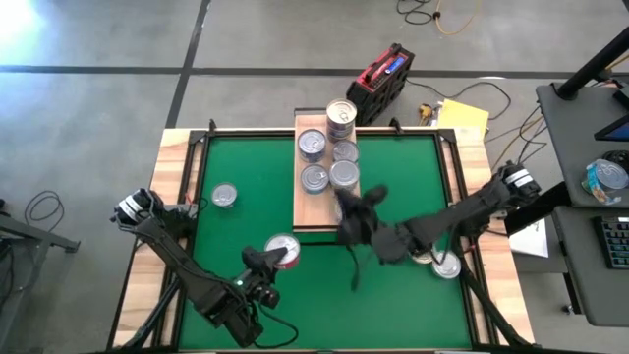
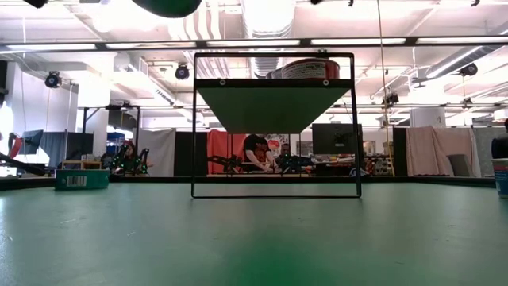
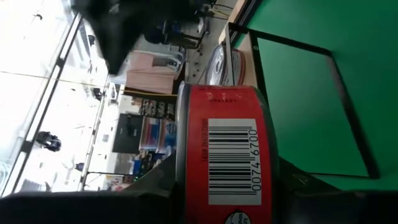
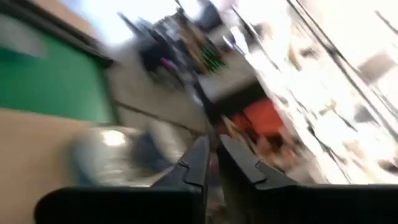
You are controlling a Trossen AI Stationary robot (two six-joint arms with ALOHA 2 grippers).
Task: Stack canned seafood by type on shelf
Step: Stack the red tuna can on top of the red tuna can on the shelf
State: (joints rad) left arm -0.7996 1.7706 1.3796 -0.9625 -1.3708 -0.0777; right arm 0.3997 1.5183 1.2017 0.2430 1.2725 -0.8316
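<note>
Meanwhile, the left claw (image 1: 278, 258) was clamped on a red-labelled tin (image 1: 283, 250) with a barcode, near the tabletop's (image 1: 393, 177) middle. The right claw (image 1: 346, 206), fingers together and holding nothing, hung over the shelf's (image 1: 304, 208) front end. The shelf reached from the tabletop's far edge toward its middle and carried at least 6 silver-lidded tins (image 1: 331, 157). 1 tin (image 1: 224, 196) lay near the left edge, 2 (image 1: 447, 265) near the right.
</note>
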